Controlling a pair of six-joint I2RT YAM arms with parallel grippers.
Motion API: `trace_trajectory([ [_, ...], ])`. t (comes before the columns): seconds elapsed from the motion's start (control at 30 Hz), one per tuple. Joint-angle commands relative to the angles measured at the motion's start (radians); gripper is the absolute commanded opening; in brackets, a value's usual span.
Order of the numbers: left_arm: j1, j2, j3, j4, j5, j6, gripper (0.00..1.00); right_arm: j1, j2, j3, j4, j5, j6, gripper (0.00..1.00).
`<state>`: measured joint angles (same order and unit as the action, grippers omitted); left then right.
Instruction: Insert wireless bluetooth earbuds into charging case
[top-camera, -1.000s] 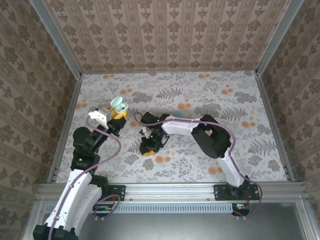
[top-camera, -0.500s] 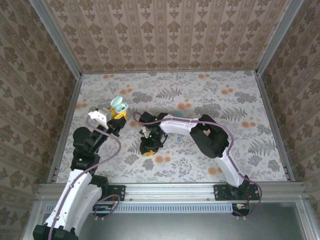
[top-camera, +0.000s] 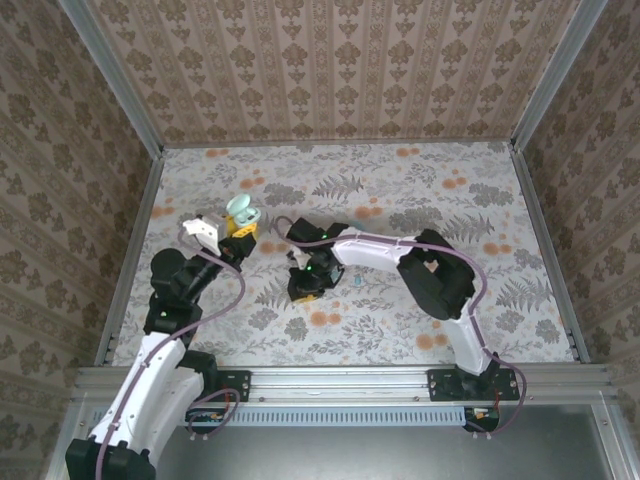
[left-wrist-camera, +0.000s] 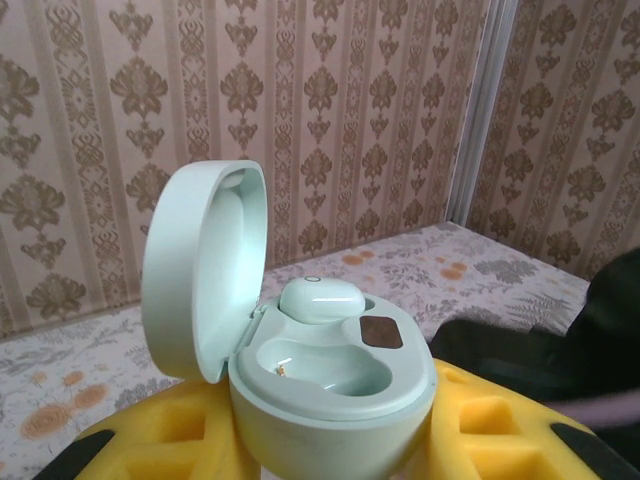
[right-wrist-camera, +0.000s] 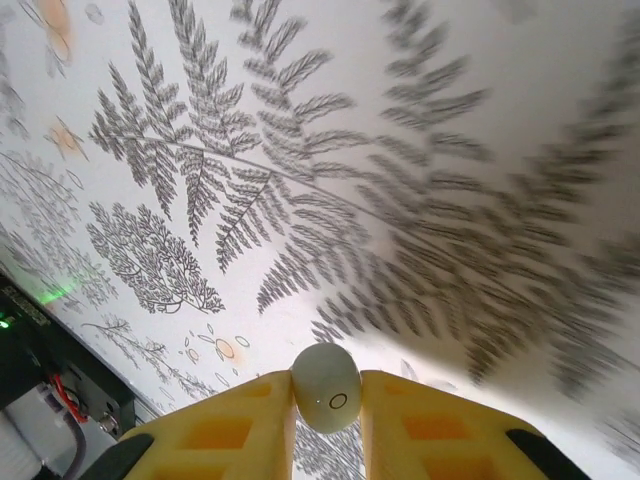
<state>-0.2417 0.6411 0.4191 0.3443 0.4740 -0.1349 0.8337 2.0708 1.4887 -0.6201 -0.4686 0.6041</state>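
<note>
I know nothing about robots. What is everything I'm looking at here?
Mint-green pebble-shaped plastic charging case: one, lid open, held in the left gripper.
Pale mint seated earbud: one, in the case's rear socket; the front socket is empty.
Whitish round pinched earbud: one, between the right gripper's fingertips.
Small teal piece: one, on the table beside the right arm.
Fern-and-flower patterned table: one; white, grey, orange.
Patterned walls: three, beige-brown, around the table.
Left gripper: yellow-padded, shut on the case.
Right gripper: yellow-padded, shut on the earbud.
</note>
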Motion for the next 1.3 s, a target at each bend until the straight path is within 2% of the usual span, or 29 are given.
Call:
trace_trajectory([
  [0.0,-0.027,0.038,0.027,0.038,0.026,0.011,0.28,-0.053,-0.124,-0.057,0.033,0.05,-0.007,0.25],
  [0.27,-0.165,0.209,0.078,0.051,-0.007,0.11,0.28,-0.169,-0.377,-0.146,0.003,0.095,-0.02,0.25],
  [0.4,-0.237,0.301,0.103,0.083,-0.011,0.149,0.28,-0.206,-0.49,-0.122,-0.034,0.122,-0.039,0.24],
  [0.53,-0.271,0.368,0.105,0.167,-0.001,0.16,0.28,-0.213,-0.55,-0.066,-0.07,0.117,-0.054,0.24],
  [0.7,-0.306,0.418,0.112,0.22,0.011,0.2,0.28,-0.214,-0.573,-0.014,-0.07,0.077,-0.042,0.24],
  [0.93,-0.344,0.455,0.134,0.211,0.013,0.242,0.28,-0.195,-0.552,0.034,-0.049,0.035,-0.027,0.24],
  [1.27,-0.356,0.463,0.146,0.197,0.007,0.257,0.28,-0.163,-0.517,0.06,-0.039,0.027,-0.021,0.24],
])
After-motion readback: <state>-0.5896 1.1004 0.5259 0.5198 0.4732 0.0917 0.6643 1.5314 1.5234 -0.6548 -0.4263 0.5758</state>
